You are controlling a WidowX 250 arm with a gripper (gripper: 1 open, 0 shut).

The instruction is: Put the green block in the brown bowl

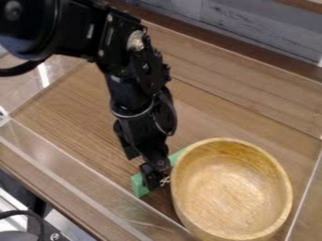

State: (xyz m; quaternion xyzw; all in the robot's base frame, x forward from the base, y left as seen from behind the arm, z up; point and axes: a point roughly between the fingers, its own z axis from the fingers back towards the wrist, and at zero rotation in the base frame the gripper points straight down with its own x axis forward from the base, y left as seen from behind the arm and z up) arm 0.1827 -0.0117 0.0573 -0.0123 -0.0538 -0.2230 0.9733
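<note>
The green block lies on the wooden table just left of the brown bowl, mostly covered by my gripper; only its lower end and a sliver near the bowl's rim show. My gripper points straight down over the block, with its black fingers low around it. The jaws stand open and I see no grip on the block. The bowl is upright at the lower right and holds nothing.
A clear plastic wall runs along the table's near and left sides. The black arm reaches in from the upper left. Grey planks stand behind the table.
</note>
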